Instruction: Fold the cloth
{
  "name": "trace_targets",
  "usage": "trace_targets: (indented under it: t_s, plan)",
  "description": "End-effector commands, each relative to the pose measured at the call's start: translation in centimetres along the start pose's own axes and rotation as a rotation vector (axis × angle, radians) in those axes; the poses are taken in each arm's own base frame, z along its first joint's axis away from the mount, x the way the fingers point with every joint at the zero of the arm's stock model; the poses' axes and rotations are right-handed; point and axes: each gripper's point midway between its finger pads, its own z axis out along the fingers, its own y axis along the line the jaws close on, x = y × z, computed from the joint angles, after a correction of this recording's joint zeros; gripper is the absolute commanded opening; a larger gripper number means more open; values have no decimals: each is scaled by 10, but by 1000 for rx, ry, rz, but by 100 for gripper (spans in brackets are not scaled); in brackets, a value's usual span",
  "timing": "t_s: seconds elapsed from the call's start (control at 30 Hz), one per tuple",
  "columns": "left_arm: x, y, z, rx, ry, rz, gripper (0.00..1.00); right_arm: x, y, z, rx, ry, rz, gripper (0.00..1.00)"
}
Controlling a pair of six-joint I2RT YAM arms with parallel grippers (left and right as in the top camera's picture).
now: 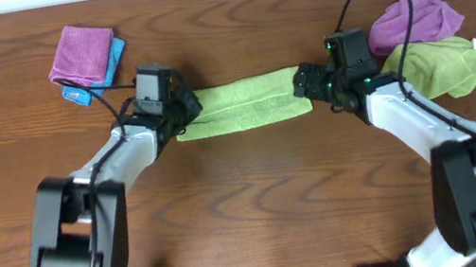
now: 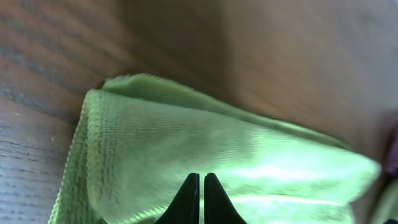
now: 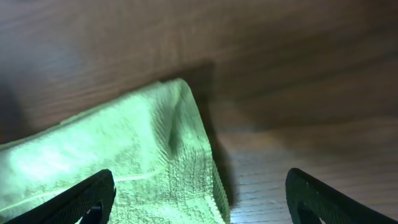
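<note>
L gripper closed at cloth end; R gripper wide.

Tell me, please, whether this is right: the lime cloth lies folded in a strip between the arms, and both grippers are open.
Not quite. The left gripper is shut, its fingertips together, as the left wrist view shows; only the right gripper is open. The rest holds: the cloth does lie folded in a strip between them.

brown wood-grain table, lime cloth, purple cloth
</note>
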Motion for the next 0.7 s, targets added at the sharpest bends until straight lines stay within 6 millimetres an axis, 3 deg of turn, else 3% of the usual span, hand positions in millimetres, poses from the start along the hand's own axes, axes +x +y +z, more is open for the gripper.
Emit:
trace_targets:
  t_s: [0.0, 0.17, 0.4, 0.67]
  plan:
    - [-4, 7, 8, -37, -19, -2, 6, 10, 5, 11, -45, 62, 72, 89]
    - [-6, 19, 12, -86, -40, -5, 6, 20, 3, 23, -52, 104, 117, 89]
    - [-9, 26, 13, -122, -63, -6, 6, 16, 6, 30, -70, 85, 142, 88]
    - [-4, 33, 19, -141, -43, -18, 6, 26, 10, 48, -104, 116, 158, 82]
